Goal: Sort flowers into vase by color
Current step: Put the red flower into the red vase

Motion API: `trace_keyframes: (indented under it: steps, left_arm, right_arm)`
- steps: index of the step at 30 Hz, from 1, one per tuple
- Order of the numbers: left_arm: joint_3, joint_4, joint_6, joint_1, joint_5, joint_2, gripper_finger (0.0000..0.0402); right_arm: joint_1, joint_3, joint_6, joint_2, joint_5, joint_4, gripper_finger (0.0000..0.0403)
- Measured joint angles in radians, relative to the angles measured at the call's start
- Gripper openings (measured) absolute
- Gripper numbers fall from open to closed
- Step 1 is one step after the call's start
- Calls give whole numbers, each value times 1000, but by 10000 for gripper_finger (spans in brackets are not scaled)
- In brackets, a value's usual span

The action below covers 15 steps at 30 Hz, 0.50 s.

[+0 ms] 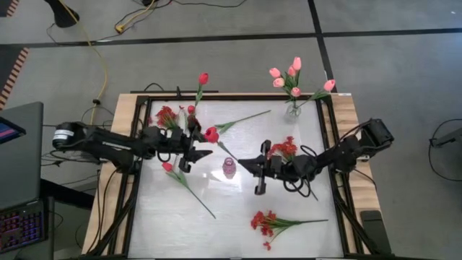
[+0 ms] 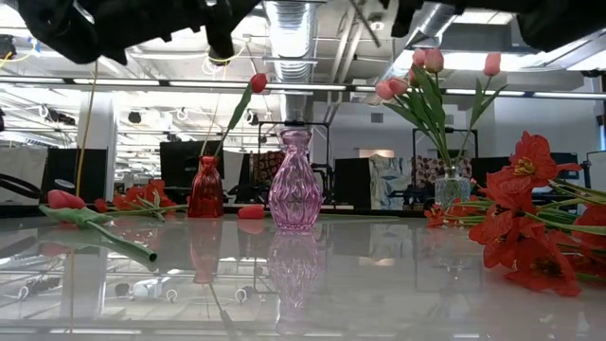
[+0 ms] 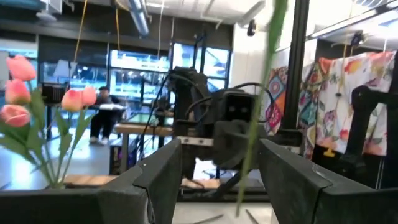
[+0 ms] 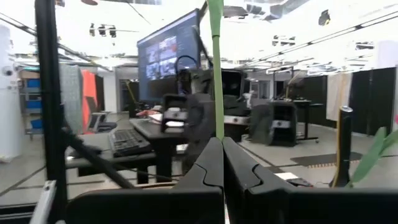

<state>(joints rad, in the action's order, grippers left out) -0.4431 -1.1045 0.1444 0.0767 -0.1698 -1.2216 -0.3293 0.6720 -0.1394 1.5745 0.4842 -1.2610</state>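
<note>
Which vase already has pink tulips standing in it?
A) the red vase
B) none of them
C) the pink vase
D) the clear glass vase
D: the pink tulips stand upright in the clear glass vase, while the pink vase in the middle of the table holds no flowers.

Yellow cable (image 1: 99, 54) on the floor — keyboard (image 1: 22, 225) beside the table.
</note>
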Motion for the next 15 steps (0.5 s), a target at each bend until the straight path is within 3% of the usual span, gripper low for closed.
trace_keyframes:
  steps: [7,15]
  left_arm:
    - [-111,-73,11,-15,-6,-193,196]
    - [-256,-72,-20,-15,-74,-318,196]
  right_arm:
    - [82,0,58,0,-99,6,18]
    - [103,0,68,1,-108,32,18]
